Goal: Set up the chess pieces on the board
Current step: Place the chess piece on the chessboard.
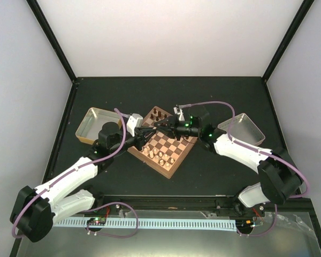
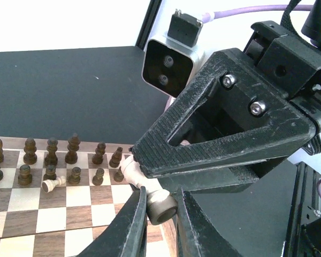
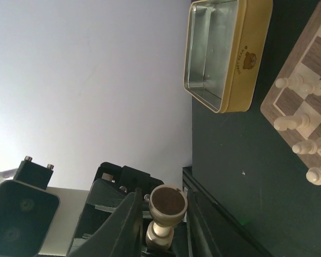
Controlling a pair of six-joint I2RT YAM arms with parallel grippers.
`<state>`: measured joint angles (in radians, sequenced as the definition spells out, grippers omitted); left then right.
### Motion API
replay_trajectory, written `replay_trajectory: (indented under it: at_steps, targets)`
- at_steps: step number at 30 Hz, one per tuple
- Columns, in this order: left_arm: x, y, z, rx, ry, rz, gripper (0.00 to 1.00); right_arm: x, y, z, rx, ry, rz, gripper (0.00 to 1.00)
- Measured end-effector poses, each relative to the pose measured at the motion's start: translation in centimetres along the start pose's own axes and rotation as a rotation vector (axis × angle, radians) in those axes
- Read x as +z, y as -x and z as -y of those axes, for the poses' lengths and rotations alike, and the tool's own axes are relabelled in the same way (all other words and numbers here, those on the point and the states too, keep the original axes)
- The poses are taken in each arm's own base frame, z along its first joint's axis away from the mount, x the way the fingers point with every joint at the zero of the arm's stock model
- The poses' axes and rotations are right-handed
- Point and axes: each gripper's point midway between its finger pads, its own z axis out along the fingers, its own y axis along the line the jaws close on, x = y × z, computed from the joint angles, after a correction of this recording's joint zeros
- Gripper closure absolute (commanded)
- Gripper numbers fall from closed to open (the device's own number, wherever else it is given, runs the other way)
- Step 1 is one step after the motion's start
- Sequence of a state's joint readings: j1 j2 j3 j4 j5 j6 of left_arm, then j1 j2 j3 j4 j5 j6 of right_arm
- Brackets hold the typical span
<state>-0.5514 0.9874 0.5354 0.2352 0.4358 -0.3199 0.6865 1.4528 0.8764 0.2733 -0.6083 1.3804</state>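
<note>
The left gripper is closed to the width of one pale piece, whose felt base is clamped between its fingers. The right gripper is set a little wider on the same piece from the opposite side. The left gripper bears it, as the right is still closing. The piece is held in the air over the far-left part of the board. Its long axis is tilted, head towards the right gripper, base not facing the squares. A handover is judged to be under way. The pale ranks are seen on the near side and the dark ranks on the far side. A toppled piece is seen among the dark. Turning base-down would be needed before placing.
</note>
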Motion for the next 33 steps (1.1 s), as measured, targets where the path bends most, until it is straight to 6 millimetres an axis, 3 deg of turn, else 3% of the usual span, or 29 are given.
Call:
replay_trajectory:
  at_steps: [4,8,12,14,22,26,29,33]
  targets:
    - [0.0,-0.1,0.2,0.003,-0.011,-0.004,0.95,0.0,0.0,-0.1,-0.002,0.013,-0.001,0.92]
    - [0.0,-0.1,0.2,0.001,-0.011,-0.007,0.66,-0.1,0.0,0.1,0.011,0.026,0.002,0.99]
    - [0.0,-0.1,0.2,-0.008,-0.012,-0.006,0.57,-0.1,-0.1,0.5,0.067,0.04,0.005,0.99]
    - [0.1,-0.2,0.1,-0.012,-0.013,-0.009,0.58,-0.2,-0.1,0.5,0.101,0.042,0.005,0.99]
    - [0.7,-0.8,-0.2,-0.023,-0.015,-0.029,0.79,-0.2,0.0,0.3,0.168,0.051,0.009,0.99]
    - [0.7,-0.6,-0.1,-0.015,-0.019,-0.021,0.65,-0.2,0.0,0.2,0.177,0.052,0.01,0.99]
    - [0.6,-0.4,0.0,-0.008,-0.019,-0.013,0.64,-0.2,0.0,0.4,0.182,0.05,0.008,0.99]
    - [0.5,0.0,0.2,0.0,-0.024,0.004,0.8,-0.2,-0.1,0.5,0.187,0.047,0.008,0.99]
